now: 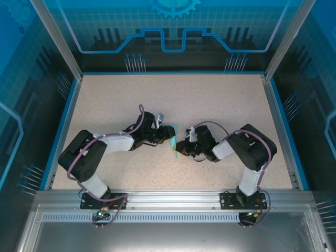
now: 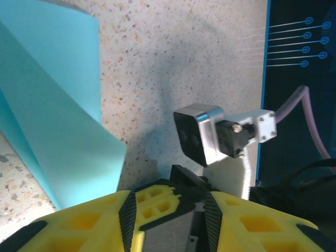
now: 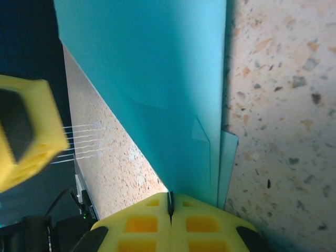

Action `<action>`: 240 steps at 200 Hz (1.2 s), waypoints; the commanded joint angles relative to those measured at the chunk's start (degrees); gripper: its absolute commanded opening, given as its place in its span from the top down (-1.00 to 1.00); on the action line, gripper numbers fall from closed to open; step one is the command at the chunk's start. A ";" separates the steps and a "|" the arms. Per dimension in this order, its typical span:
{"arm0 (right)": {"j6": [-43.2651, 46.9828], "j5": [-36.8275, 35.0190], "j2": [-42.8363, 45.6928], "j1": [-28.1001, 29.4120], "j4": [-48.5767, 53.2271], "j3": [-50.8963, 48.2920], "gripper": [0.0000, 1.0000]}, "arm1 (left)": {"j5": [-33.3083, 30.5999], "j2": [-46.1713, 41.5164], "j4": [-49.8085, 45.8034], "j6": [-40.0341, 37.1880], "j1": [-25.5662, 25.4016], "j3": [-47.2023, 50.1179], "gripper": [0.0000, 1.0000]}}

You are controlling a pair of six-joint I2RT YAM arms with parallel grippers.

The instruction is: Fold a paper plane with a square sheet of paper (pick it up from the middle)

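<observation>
The cyan sheet of paper point(image 1: 172, 147) is folded into layers and stands off the table between my two grippers at mid-table. My right gripper point(image 3: 170, 202) is shut on the paper's lower edge point(image 3: 157, 79); its layers fan upward from the pinch, with a slanted fold line. Whether this makes a paper plane I cannot tell. My left gripper point(image 2: 169, 202) is open, and the paper point(image 2: 52, 105) hangs to its left, outside its jaws. Part of the right gripper's yellow finger lies between the left pads. In the top view the left gripper point(image 1: 167, 137) and right gripper point(image 1: 181, 148) nearly touch.
The speckled beige table point(image 1: 220, 105) has a blue raised border point(image 1: 173, 73) and transparent blue walls around it. The right wrist camera block point(image 2: 202, 134) sits just ahead of my left fingers. A left yellow finger point(image 3: 21, 131) shows beside the paper.
</observation>
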State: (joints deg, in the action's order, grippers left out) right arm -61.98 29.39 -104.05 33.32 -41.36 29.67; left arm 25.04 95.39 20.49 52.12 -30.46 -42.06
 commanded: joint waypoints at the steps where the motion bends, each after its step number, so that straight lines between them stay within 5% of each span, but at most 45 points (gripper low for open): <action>1: -0.87 0.99 -1.10 -0.97 -1.01 -0.75 0.95 | 2.64 2.49 2.79 -0.87 0.41 -1.16 0.15; 172: -1.47 -1.07 -0.12 -1.24 0.14 -2.42 0.93 | 3.20 12.62 5.66 -3.21 0.44 -4.09 0.16; 240: -7.79 0.96 -2.51 -1.85 -4.28 -3.43 0.97 | 3.33 1.44 6.02 -4.38 0.36 -1.85 -0.02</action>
State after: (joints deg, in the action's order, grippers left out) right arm -66.06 29.23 -104.31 32.75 -44.45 27.99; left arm 28.38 103.68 26.26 50.43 -30.48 -44.95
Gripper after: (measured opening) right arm 0.043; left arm 0.502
